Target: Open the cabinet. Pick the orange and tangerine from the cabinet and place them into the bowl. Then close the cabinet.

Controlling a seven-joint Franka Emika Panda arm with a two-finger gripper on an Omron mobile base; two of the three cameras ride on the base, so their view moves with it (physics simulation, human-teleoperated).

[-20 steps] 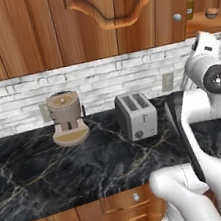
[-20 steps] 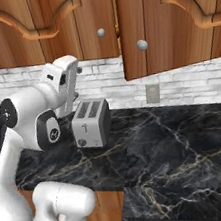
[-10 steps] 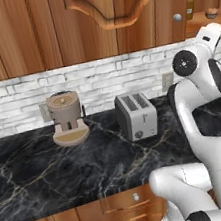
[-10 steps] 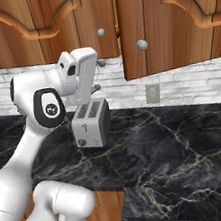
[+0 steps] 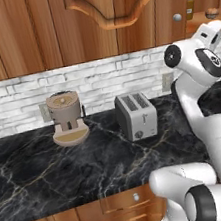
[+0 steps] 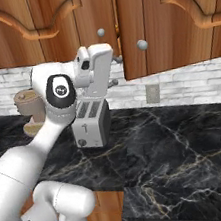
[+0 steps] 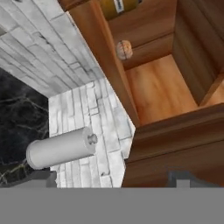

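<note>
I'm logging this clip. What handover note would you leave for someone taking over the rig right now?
Tool: open, holding nothing, raised in front of the open reddish-brown wooden wall cabinet and looking into it.
Things: the cabinet's arched-panel door stands swung out. One small round pale-orange fruit sits on the shelf, near the back; I cannot tell whether it is the orange or the tangerine.
Done: cabinet opened.
Left: pick both fruits and place them in the bowl, then close the door.
</note>
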